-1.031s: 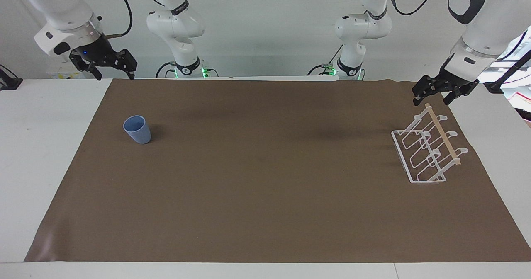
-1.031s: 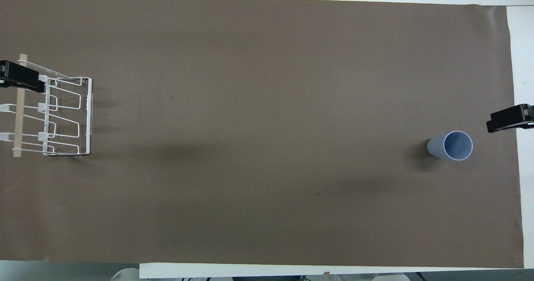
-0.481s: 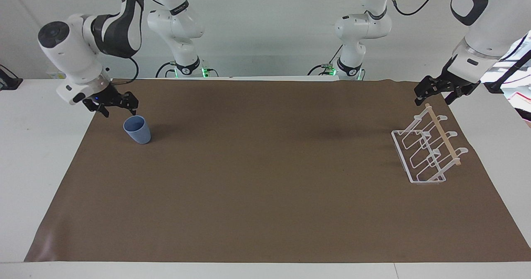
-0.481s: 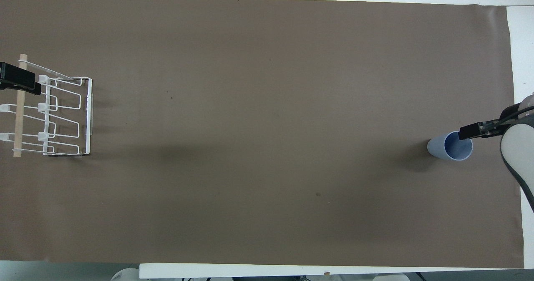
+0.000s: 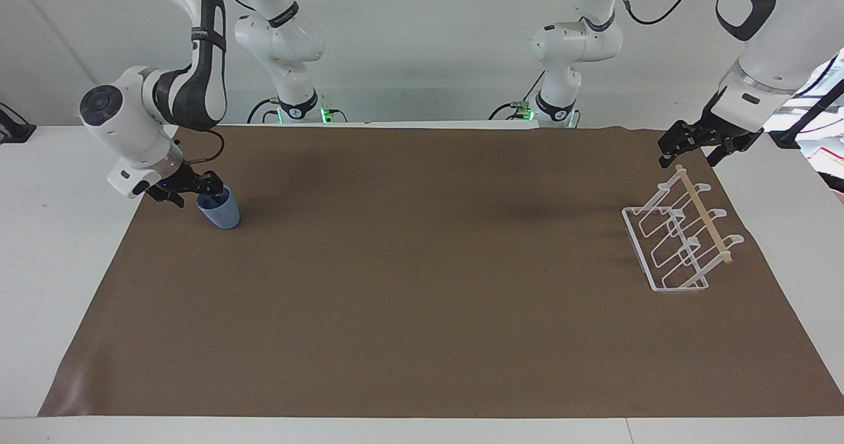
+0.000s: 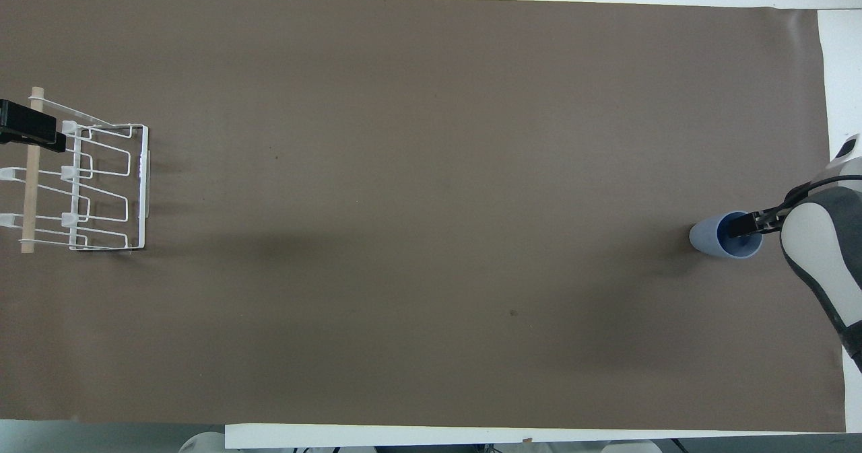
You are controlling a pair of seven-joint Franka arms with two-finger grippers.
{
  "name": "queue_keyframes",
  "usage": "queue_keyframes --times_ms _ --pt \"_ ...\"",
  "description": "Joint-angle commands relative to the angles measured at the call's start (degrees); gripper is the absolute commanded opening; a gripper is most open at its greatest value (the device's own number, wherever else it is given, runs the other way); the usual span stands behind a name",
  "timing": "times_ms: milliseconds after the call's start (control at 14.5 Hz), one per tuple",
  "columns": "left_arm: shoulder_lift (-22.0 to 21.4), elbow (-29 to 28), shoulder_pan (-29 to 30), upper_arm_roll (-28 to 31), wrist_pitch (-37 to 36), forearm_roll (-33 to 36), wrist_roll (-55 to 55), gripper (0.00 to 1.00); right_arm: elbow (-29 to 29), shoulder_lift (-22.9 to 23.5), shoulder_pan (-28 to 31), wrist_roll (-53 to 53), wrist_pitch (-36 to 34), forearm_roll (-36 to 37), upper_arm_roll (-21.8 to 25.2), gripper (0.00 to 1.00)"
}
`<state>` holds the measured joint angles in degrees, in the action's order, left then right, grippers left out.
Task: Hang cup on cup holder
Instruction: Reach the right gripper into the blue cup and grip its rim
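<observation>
Cup [image 5: 219, 213] upright on brown mat [image 5: 422, 266], at right arm's end of bench [image 5: 59, 233]. Looks light, thin plastic, smooth, likely slippery; best pinch on rim wall, gently. My right gripper [image 5: 195, 190] at rim, one finger inside mouth; closure cannot tell. Left gripper [image 5: 689, 148] waits above cup holder [image 5: 679, 239], fingers apart.

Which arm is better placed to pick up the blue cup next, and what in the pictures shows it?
The right. The right gripper is already down at the rim of the light-blue cup, while the left gripper hangs over the white wire cup holder at the table's left-arm end.
</observation>
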<state>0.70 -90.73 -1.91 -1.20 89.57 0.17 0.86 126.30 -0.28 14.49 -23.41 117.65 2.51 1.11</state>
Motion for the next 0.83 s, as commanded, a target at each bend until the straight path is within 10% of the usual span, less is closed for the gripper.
queue_keyframes --times_ms 0,275,550,756 --pt "-0.79 -0.76 0.24 -0.03 -0.54 -0.43 -0.42 1.0 2.71 -0.43 1.07 -3.4 3.11 -1.28 -0.4 0.82" --pt "-0.79 -0.76 0.24 -0.03 -0.45 -0.43 -0.42 1.0 3.86 0.36 0.63 -3.93 5.05 -1.28 -0.4 0.53" --pt "-0.79 -0.76 0.24 -0.03 -0.63 -0.34 -0.42 1.0 3.95 0.37 0.54 -8.74 5.14 -1.11 -0.4 0.01" --pt "-0.88 -0.76 0.24 -0.03 -0.54 -0.34 -0.42 1.0 2.64 0.63 0.63 -9.37 3.74 -1.11 -0.4 0.0"
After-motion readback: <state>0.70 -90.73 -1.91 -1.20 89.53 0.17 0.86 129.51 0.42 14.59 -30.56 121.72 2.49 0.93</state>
